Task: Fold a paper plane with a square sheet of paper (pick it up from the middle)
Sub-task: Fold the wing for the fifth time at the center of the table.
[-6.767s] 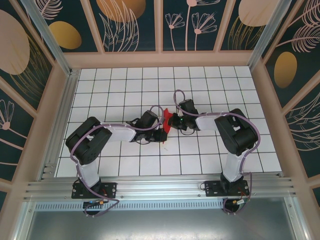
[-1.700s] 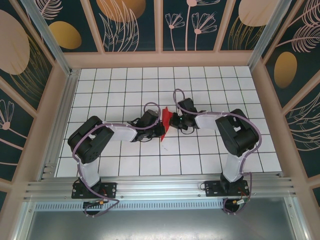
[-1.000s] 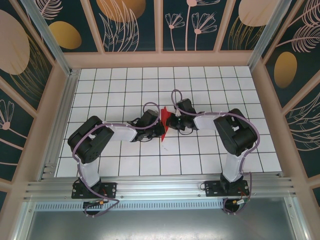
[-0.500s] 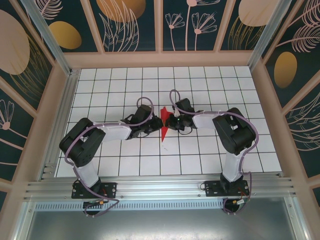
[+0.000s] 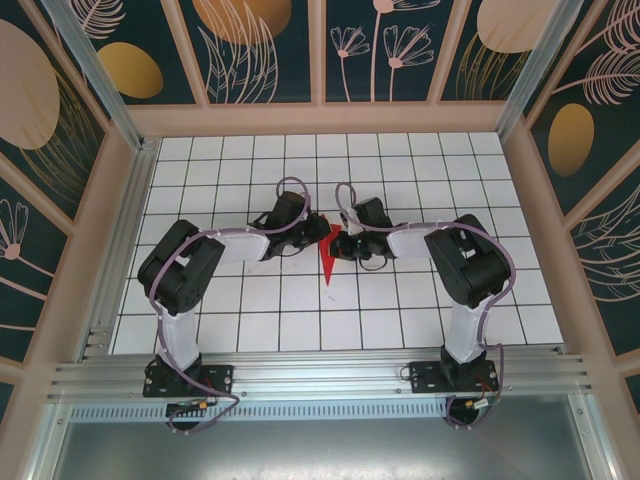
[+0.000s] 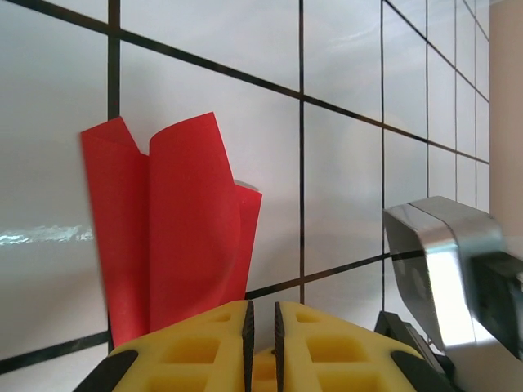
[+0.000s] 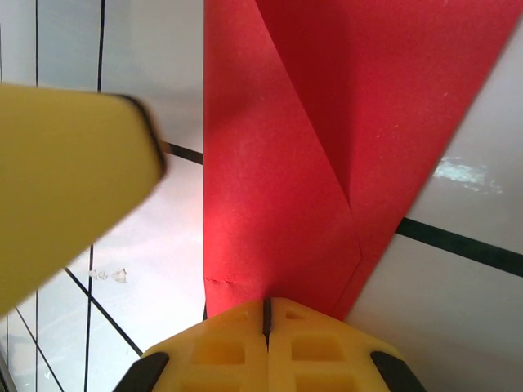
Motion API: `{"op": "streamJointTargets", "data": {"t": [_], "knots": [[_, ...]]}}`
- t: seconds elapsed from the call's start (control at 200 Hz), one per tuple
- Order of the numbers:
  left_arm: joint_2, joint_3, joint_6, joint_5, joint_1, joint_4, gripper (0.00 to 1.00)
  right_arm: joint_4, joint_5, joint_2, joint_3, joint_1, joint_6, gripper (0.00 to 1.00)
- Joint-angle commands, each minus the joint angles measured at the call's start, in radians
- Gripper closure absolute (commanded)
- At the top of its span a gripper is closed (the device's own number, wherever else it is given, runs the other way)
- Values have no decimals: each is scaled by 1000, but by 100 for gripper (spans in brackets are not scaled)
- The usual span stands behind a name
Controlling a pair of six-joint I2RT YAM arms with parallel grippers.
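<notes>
The square sheet of paper is folded into a slim red paper plane (image 5: 327, 258) at the middle of the table, its sharp tip toward the near edge. My right gripper (image 5: 341, 243) is shut on its right side. In the right wrist view the red folds (image 7: 310, 147) run straight into the closed yellow jaws of the gripper (image 7: 266, 300). My left gripper (image 5: 311, 231) sits just left of the plane, apart from it. In the left wrist view its gripper (image 6: 261, 304) shows a narrow empty gap, with the curled red paper (image 6: 180, 237) ahead and to the left.
White gridded tabletop (image 5: 250, 320) all around, fenced by a wooden frame with patterned panels (image 5: 320, 118). The two wrists nearly meet at the centre: the right gripper's silver body (image 6: 445, 261) fills the left wrist view's right side, and a left finger (image 7: 65, 180) blurs the right wrist view.
My left gripper has let go of the paper and drawn away toward the far side, its elbow swinging inward. The right gripper keeps its hold, and the plane's tip now points at the near edge.
</notes>
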Motion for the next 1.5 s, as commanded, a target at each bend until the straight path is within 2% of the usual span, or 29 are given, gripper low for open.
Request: {"op": "streamJointTargets", "data": {"t": [0.0,0.32,0.751,1.061,1.226,1.496], "knots": [[32,33,5,17,5,-16,83,-127,-18,46,-49,24,-41,100],[68,77,34,-90,6,-147,83,-159,6,71,-35,25,-40,100],[97,110,55,-175,6,-245,82,-180,38,79,-33,27,-45,100],[139,148,74,-208,16,-286,82,-240,74,93,-25,36,-70,100],[153,190,98,-205,44,-303,81,-307,116,109,-15,58,-99,100],[224,292,115,-186,92,-332,80,-308,121,124,-20,59,-109,100]]}}
